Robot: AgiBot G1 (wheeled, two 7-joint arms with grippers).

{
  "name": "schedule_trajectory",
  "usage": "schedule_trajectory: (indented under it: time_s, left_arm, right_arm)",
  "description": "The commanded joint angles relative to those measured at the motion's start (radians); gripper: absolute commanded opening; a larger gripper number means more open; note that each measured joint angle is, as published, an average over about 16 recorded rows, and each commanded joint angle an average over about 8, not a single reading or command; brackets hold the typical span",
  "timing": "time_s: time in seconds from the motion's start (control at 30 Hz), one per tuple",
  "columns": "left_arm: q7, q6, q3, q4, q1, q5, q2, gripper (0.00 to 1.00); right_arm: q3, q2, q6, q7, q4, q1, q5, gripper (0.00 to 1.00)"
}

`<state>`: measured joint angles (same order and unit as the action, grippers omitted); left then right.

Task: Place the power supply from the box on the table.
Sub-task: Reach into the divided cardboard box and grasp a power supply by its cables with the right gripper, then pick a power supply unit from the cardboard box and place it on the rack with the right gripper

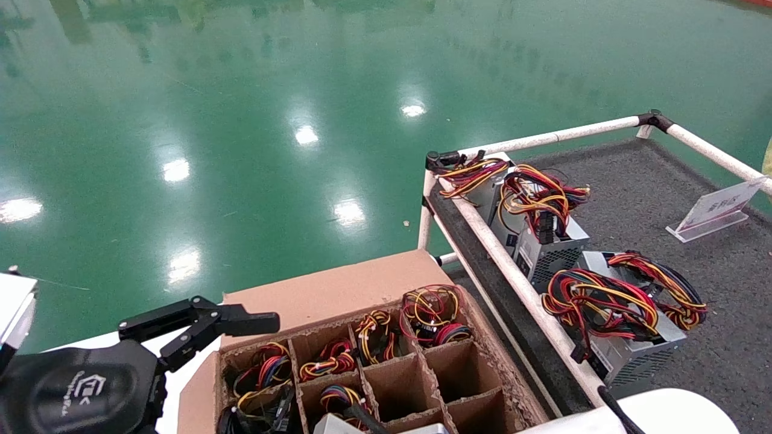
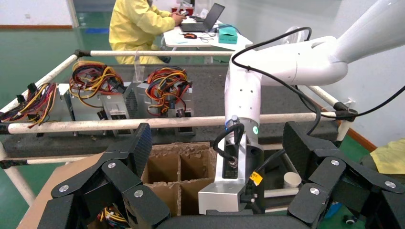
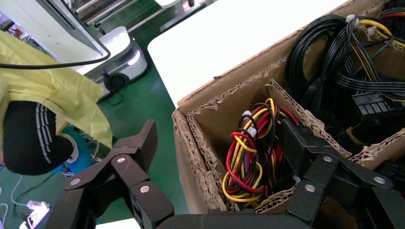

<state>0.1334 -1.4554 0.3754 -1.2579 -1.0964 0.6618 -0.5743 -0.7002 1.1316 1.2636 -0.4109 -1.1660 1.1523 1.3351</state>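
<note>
The box stands low in the head view, its grid holding several wire coils, with empty cells on the table side. In the right wrist view my right gripper is open and straddles the box wall. One finger is inside a corner cell, against a power supply's red, yellow and black wire coil; the other finger is outside the carton. That unit's metal body is hidden. My left gripper hangs open and empty above the box's far left corner. The table lies to the right.
Several power supplies lie on the felt behind the white rail, near a clear sign holder. Glossy green floor surrounds everything. A person in yellow sits at a desk beyond the table. My right arm reaches down into the box.
</note>
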Motion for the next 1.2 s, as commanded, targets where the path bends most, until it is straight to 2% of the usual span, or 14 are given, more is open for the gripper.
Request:
schedule_trajectory:
  time_s: [0.03, 0.9, 1.2]
  left_arm:
    - [0.000, 0.000, 0.000, 0.000, 0.000, 0.000, 0.000, 1.00]
    - [0.000, 0.000, 0.000, 0.000, 0.000, 0.000, 0.000, 1.00]
    - [0.000, 0.000, 0.000, 0.000, 0.000, 0.000, 0.000, 1.00]
  right_arm:
    - [-0.002, 0.005, -0.001, -0.002, 0.008, 0.000, 0.001, 0.00]
    - [0.025, 0.001, -0.021, -0.012, 0.068, -0.036, -0.051, 0.00]
    - [0.060, 0.003, -0.026, -0.047, 0.092, -0.059, -0.128, 0.00]
